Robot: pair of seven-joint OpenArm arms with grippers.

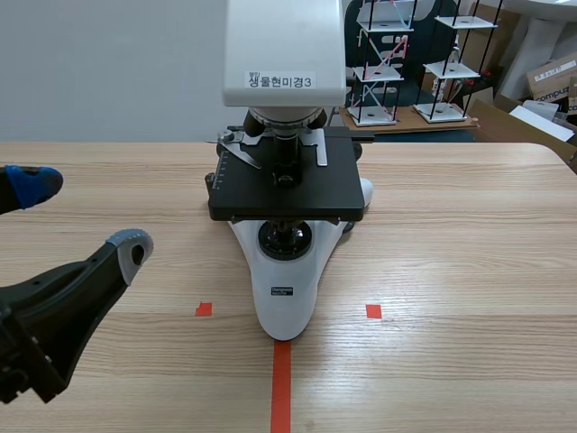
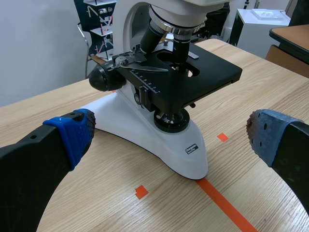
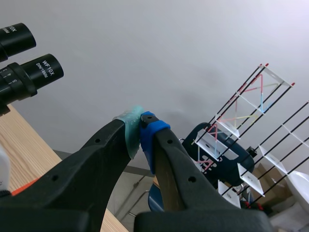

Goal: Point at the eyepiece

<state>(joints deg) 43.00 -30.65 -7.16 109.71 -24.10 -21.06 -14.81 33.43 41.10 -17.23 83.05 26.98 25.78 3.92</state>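
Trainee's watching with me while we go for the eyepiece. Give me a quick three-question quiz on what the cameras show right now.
1. Fill in: the eyepieces in the right wrist view are marked WF ___.
2. The right gripper is: A) open wide; B) shut on nothing; C) shut on an eyepiece.
3. True or false: the left gripper is shut on the microscope.
Key: 1 10X; 2 B; 3 false.
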